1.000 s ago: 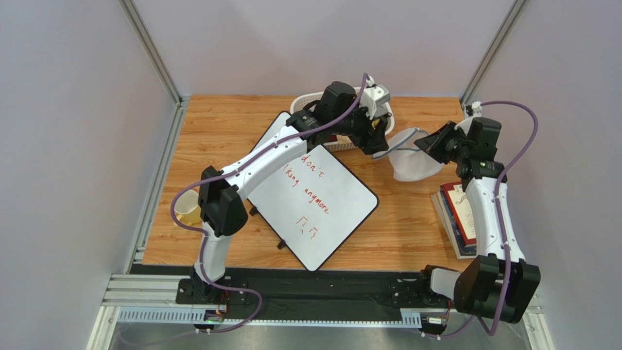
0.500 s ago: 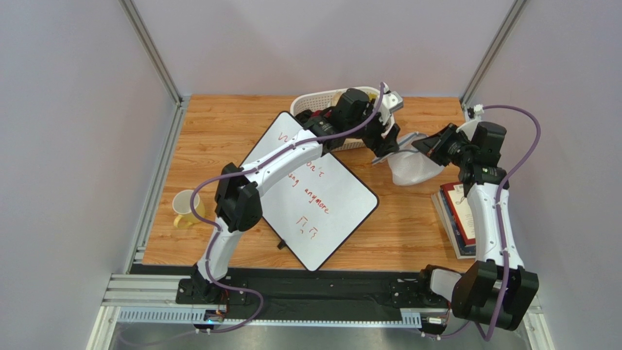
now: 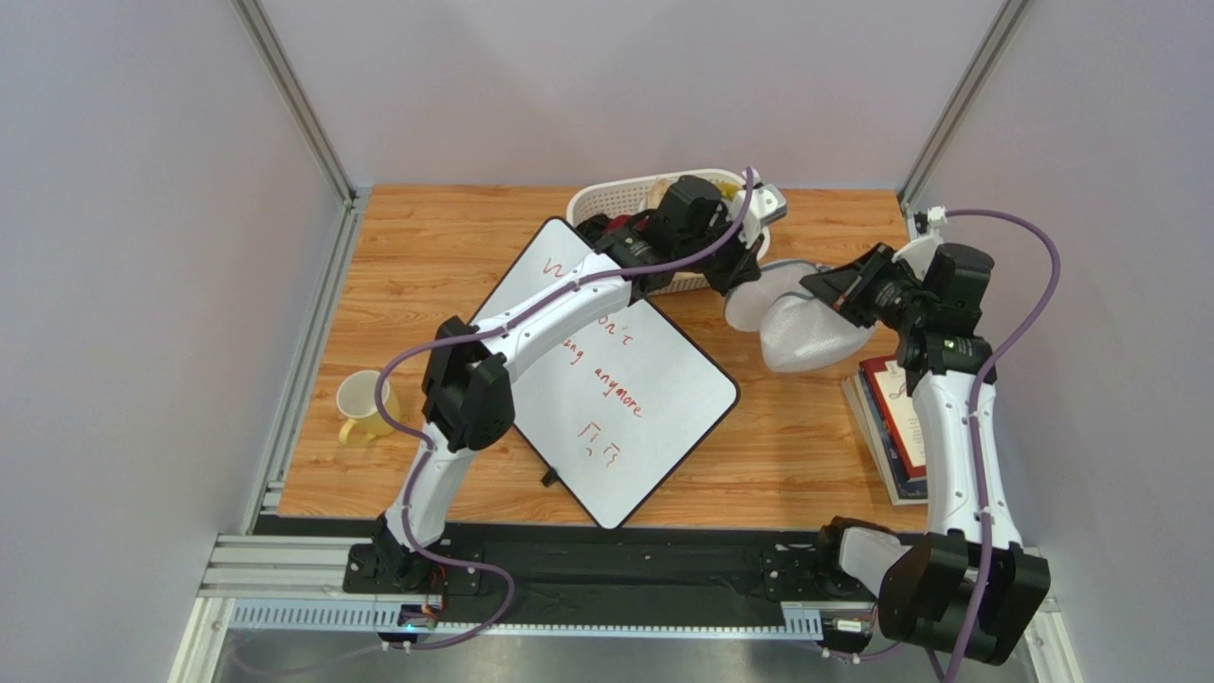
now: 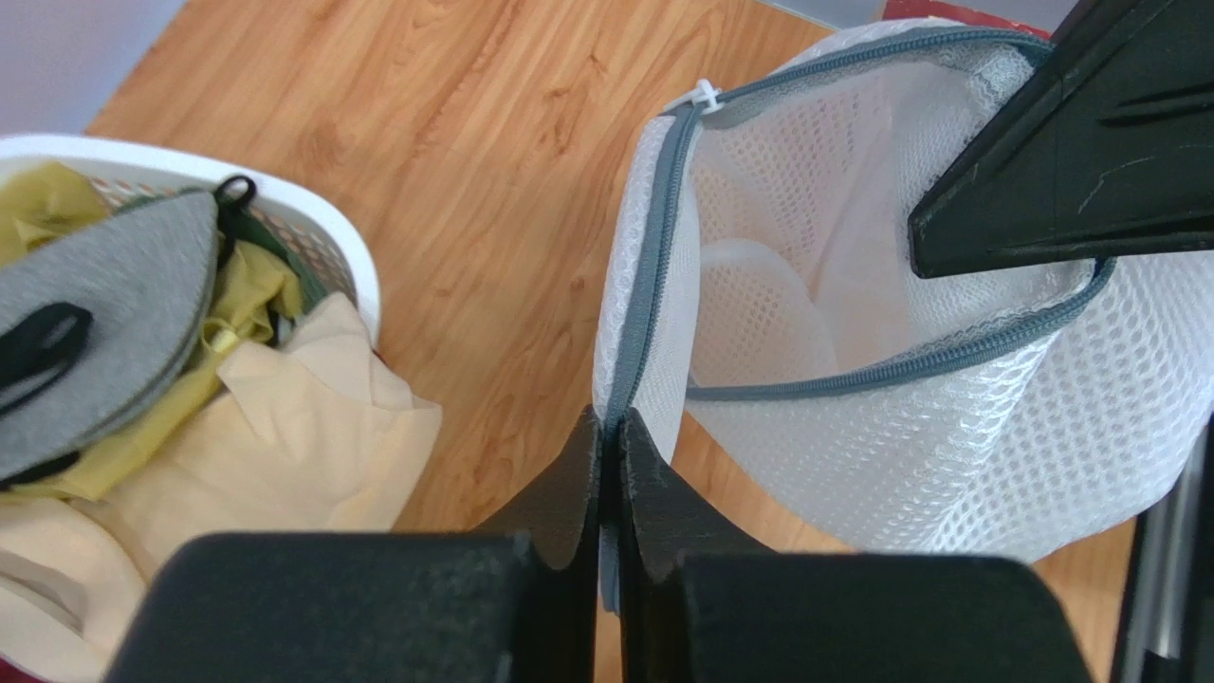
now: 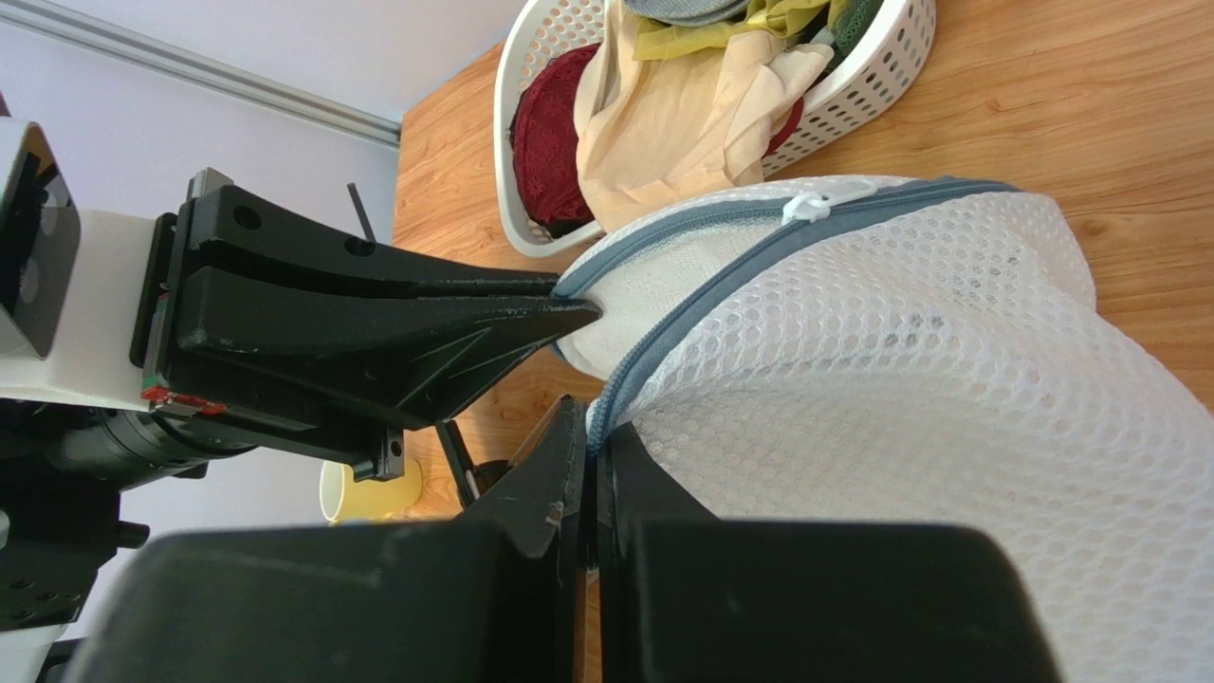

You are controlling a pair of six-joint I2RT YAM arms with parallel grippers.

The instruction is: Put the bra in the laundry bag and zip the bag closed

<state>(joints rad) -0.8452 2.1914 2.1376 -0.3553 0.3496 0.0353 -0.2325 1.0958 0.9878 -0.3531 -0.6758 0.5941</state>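
The laundry bag (image 3: 798, 330) is white honeycomb mesh, soft and dome-shaped, edged with a grey woven zipper band and fitted with a white plastic pull (image 5: 812, 204). It is held above the far right part of the worktop. Its gaping mouth is stretched roughly parallel to the far edge, between the two grippers.

Left gripper (image 4: 610, 427): fingers clamped together on the zipper band.

Right gripper (image 5: 592, 427): fingers pinched on the band at the opposite side.

The bra (image 4: 100, 327), a grey padded rounded cup with a black strap, lies on yellow fabric in the white slotted plastic basket (image 4: 342, 256) at the far edge.

The whiteboard (image 3: 656, 427) carries red handwriting; "anymore" is legible.
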